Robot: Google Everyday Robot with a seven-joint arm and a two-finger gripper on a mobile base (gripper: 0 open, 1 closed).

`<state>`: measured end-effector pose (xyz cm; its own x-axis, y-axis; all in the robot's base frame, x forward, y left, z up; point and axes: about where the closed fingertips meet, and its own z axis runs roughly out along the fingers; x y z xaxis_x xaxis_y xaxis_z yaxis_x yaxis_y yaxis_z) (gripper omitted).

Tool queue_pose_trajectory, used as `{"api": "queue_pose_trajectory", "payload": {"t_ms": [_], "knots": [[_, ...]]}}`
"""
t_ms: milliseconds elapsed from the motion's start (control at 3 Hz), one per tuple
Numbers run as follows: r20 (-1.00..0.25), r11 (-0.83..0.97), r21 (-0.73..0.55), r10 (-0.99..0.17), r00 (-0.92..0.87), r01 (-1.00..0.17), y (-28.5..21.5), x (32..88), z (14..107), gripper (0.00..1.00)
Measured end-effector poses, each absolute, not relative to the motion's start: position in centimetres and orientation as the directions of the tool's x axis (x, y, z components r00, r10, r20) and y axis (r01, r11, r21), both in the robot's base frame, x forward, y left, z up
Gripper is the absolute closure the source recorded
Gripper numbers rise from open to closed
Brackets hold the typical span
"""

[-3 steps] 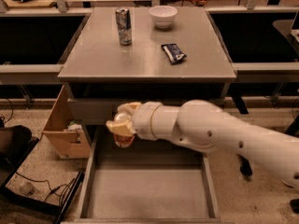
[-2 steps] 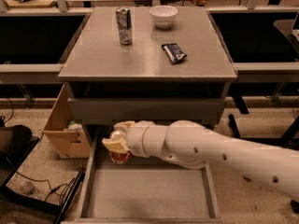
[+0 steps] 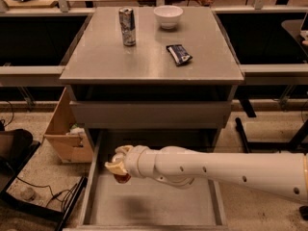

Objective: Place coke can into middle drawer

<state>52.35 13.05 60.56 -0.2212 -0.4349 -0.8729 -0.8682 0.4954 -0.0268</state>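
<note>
My gripper is over the left part of the open middle drawer, a wide shallow grey drawer pulled out below the cabinet. Its cream fingers are shut on the coke can; only a bit of the can's red body shows under the fingers. The can hangs above the drawer's flat grey floor, near the left wall. My white arm reaches in from the right across the drawer.
On the cabinet top stand a slim silver-and-blue can, a white bowl and a dark snack packet. A plain grey drawer front is above the open drawer. A cardboard box sits on the floor at left.
My gripper with the coke can has moved down and a little left, from in front of the cabinet to lower over the open drawer's left part.
</note>
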Motion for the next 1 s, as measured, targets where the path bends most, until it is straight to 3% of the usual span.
{"api": "queue_pose_trajectory", "payload": {"t_ms": [1000], "knots": [[-0.868,0.469,-0.096,-0.471,-0.156,-0.878,12.8,54.9,51.4,1.00]]}}
